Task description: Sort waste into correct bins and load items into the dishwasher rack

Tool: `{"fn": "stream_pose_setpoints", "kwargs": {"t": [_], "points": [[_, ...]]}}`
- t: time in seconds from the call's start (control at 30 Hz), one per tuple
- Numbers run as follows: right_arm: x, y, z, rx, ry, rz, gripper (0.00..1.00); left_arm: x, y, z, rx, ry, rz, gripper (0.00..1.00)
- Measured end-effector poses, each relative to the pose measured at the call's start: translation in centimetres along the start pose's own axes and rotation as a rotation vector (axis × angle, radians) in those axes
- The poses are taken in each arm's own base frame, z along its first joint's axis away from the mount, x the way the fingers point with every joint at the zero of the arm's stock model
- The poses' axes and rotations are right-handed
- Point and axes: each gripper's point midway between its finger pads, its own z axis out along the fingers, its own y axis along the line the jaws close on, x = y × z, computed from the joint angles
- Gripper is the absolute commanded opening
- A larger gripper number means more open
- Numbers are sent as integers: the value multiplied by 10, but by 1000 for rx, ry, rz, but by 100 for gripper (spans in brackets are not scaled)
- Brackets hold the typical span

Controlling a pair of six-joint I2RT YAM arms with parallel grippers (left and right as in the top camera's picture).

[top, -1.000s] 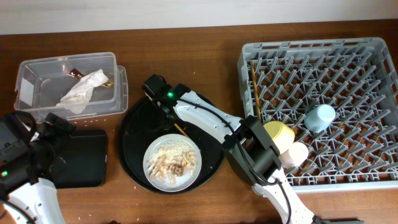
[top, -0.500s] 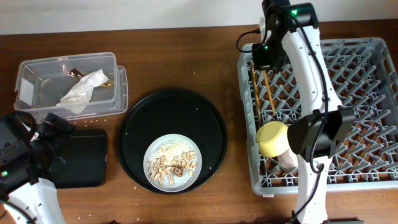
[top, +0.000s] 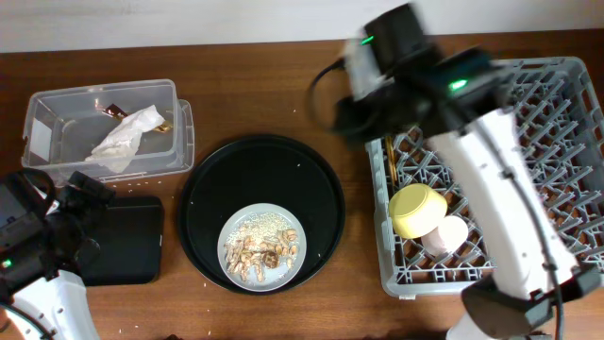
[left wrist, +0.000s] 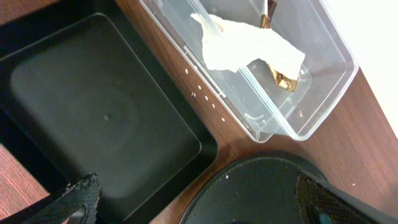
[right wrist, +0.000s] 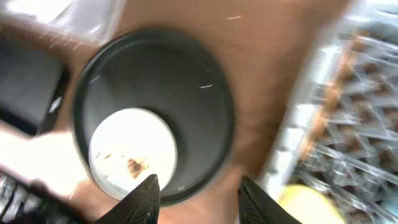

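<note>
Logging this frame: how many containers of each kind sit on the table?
Clear tub: 1
Black rectangular tray: 1
Round black tray: 1
Grey rack: 1
Total: 4

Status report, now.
Left gripper, right gripper open, empty. Round grey-blue plate, beige food scraps on it, sits on large round black tray. Nothing over it.

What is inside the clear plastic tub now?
The clear tub holds a crumpled white napkin, with a gold-brown foil wrapper showing at its edge. Whatever lies under the napkin is covered.
</note>
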Motion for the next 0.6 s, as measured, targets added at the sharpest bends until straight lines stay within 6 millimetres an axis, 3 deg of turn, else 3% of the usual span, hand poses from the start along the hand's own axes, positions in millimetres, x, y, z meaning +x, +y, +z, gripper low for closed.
{"fn": "stream_pose_setpoints", "kwargs": {"t": [0.03,0.1,0.13,0.17,0.3,0.33,0.4,0.53,0.6], "points": [[13,39,20,-20,54,-70,99,0,0,0,0,0,0,99],[27,64,38,2,98,-132,99,0,0,0,0,0,0,99],[32,63,39,41,108,-127,99,0,0,0,0,0,0,99],[33,50,38,96,116,-102,99,0,0,0,0,0,0,99],[39,-64,20,273,187,155,99,0,0,0,0,0,0,99],[47,-110,8,325,212,275,99,0,0,0,0,0,0,99],[64,-170,-12,388,228,446,99,0,0,0,-1,0,0,99],[94,-250,-44,470,202,690,99,0,0,0,-1,0,0,99],[103,-266,-51,485,196,741,99,2,-3,0,18,11,0,99]]}}
